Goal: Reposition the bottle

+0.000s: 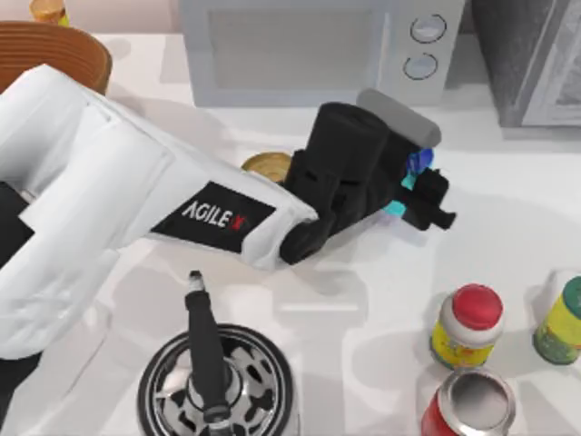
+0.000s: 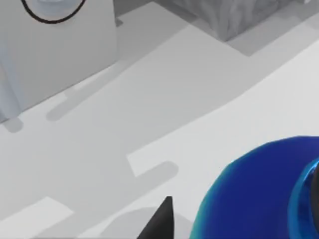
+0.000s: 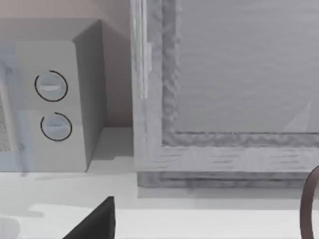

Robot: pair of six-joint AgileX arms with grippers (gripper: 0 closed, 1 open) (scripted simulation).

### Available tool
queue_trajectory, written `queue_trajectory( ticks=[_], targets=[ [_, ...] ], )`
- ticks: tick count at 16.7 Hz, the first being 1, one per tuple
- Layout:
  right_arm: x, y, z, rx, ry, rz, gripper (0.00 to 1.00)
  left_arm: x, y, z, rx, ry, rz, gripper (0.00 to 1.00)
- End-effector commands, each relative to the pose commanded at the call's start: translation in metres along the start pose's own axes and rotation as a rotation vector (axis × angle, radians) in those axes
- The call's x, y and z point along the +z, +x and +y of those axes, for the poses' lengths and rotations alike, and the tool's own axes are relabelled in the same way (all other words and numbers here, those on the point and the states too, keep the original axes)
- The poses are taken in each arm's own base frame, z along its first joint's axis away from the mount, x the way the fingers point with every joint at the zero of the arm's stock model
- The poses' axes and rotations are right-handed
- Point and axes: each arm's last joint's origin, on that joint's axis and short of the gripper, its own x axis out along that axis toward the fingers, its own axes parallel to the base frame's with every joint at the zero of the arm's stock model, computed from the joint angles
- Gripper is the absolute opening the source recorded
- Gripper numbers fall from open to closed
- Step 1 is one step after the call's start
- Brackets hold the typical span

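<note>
In the top view, the left arm is seen stretched from the left edge across the middle of the white desk [image 1: 508, 227], its white casing marked AgileX. The left end effector [image 1: 419, 186] is placed in front of the microwave [image 1: 318, 50], and the bottle [image 1: 416, 168] is held between its black fingers; only slivers of the bottle's blue shoulder and cyan body are visible past the black wrist housing. A yellow can [image 1: 266, 166] is found just behind the arm, partly covered by it. A black-handled tool [image 1: 205, 350] is seen standing in a black-and-white patterned cup [image 1: 218, 386] near the front edge. To the right, a yellow bottle with a red cap [image 1: 467, 325], a yellow-green bottle with a green cap [image 1: 561, 322] and a red can with a silver top [image 1: 469, 404] are grouped. A brown basket [image 1: 54, 54] is set at the back left, and a grey cabinet [image 1: 531, 59] at the back right.

In the left wrist view, the bottle's dark blue shoulder [image 2: 259, 191] is shown very close, with cyan along its edge, and one black fingertip [image 2: 160, 221] is seen beside it above the desk. The microwave's dial panel and the grey cabinet are seen beyond.

In the right wrist view, the microwave's two dials [image 3: 52, 104] and the grey cabinet [image 3: 229, 89] are faced. One dark finger [image 3: 94, 221] of the right end effector is seen, and whether it is wide or narrow cannot be told.
</note>
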Motion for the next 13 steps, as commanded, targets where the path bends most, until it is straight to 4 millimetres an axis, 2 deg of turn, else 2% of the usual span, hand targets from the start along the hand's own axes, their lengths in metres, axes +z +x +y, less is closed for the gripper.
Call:
queue_trajectory(
  ticks=[2, 4, 6, 9, 13],
  targets=[
    [0.0, 0.0, 0.0, 0.0, 0.0, 0.0, 1.0, 0.019, -0.021, 0.019, 0.083, -0.049, -0.071, 0.0],
    [0.0, 0.0, 0.0, 0.0, 0.0, 0.0, 1.0, 0.035, -0.05, 0.044, 0.187, -0.109, -0.143, 0.0],
    [0.0, 0.0, 0.0, 0.0, 0.0, 0.0, 1.0, 0.038, -0.085, 0.07, 0.301, -0.171, -0.188, 0.0],
    [0.0, 0.0, 0.0, 0.0, 0.0, 0.0, 1.0, 0.017, -0.136, 0.1, 0.459, -0.251, -0.174, 0.0],
    [0.0, 0.0, 0.0, 0.0, 0.0, 0.0, 1.0, -0.035, -0.183, 0.114, 0.589, -0.322, -0.04, 0.0]
  ],
)
